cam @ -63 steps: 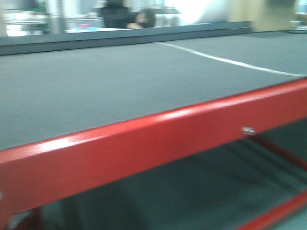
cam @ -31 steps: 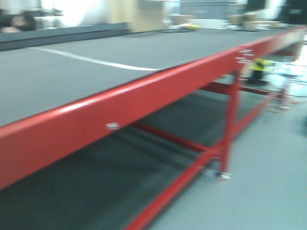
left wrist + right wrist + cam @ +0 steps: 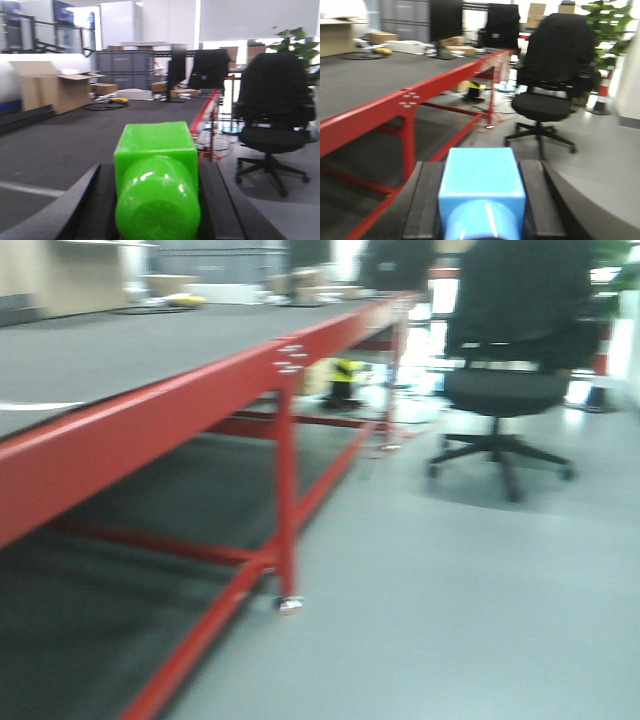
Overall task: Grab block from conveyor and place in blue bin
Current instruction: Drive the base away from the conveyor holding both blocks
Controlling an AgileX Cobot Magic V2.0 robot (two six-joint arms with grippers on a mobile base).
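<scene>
Block, green [image 3: 156, 150]: squared body with a rounded glossy end toward the camera. It sat between the two dark fingers [image 3: 75, 205] of the left gripper [image 3: 155, 172], which was clenched on it, with the finger faces close against its sides.

Block, light blue [image 3: 481, 185]: same form. It was grasped by the right gripper [image 3: 480, 167], flanked by black pads [image 3: 427, 200] on both sides.

Conveyor [image 3: 120, 345]: a wide dark grey belt, running away from the camera. A pale stripe [image 3: 35, 405] crossed it near the left border. In the left wrist view the belt lay ahead of and left of the green block. In the right wrist view it stood to the left of the blue block, well apart.

Red rail [image 3: 150, 420]: it bounded the belt's near edge. It was carried on a red leg [image 3: 287, 500] with a small caster [image 3: 288, 605], with cross-members below.

Floor [image 3: 450, 590]: pale grey, open alongside the rail as far as the chair.

Office chair [image 3: 510, 360]: black, on a star base, apart from the rail. Front view blurred.

Far end: a cardboard box [image 3: 55, 90], grey crates [image 3: 122, 67] and a potted plant [image 3: 605, 30].
</scene>
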